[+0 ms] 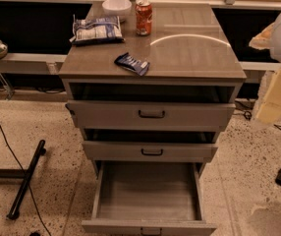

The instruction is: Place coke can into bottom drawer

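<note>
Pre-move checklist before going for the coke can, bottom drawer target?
1. Coke can upright at the back of the cabinet top: ok.
2. Bottom drawer pulled out, nothing inside: ok.
3. Room beside can: white bowl close on one side: cannot tell.
4. Gripper at the right frame edge, far from can: not ok.
5. Can in grasp: not ok.

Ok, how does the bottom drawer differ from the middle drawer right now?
The bottom drawer is pulled far out, showing its grey interior; the middle drawer is open only a crack. The bottom drawer looks deeper than the middle drawer. Both have grey wood-grain fronts. The end effector sits at the right edge, away from both.
</note>
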### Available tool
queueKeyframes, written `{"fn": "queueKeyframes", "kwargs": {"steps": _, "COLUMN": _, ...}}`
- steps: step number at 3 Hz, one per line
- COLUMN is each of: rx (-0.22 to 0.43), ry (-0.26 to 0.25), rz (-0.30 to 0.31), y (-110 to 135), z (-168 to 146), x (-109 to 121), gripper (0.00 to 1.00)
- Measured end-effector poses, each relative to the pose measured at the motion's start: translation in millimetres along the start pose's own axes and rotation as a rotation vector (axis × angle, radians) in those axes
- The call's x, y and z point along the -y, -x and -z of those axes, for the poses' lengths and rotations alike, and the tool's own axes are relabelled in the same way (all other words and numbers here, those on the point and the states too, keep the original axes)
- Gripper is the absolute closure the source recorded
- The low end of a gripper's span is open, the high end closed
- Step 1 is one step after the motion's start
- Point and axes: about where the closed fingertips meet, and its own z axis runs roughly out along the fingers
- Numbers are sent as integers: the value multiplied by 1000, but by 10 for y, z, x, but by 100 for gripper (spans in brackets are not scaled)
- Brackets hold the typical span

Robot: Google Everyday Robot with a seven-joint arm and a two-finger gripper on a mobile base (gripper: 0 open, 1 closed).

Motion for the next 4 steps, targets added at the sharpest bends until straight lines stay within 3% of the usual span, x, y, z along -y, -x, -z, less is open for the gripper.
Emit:
{"fn": "queueKeyframes", "kwargs": {"steps": 1, "rx": 0, "ry": 0, "rz": 0, "y": 0, "z": 0, "x": 0, "gripper": 0}}
{"fn": "queueKeyframes", "kwargs": {"steps": 2, "rx": 62, "ry": -26, "rz": -6, "y": 153, "z": 15, "x": 278, "gripper": 0}}
{"fn": "queueKeyframes", "kwargs": {"steps": 3, "rx": 245, "ry": -59, "rz": -36, "y": 628, "z": -76, "x": 962, "gripper": 0}}
{"fn": "queueKeyframes", "kwargs": {"steps": 4, "rx": 390, "ry": -143, "rz": -141, "y": 1300, "z": 0, "x": 1817, "gripper": 0}}
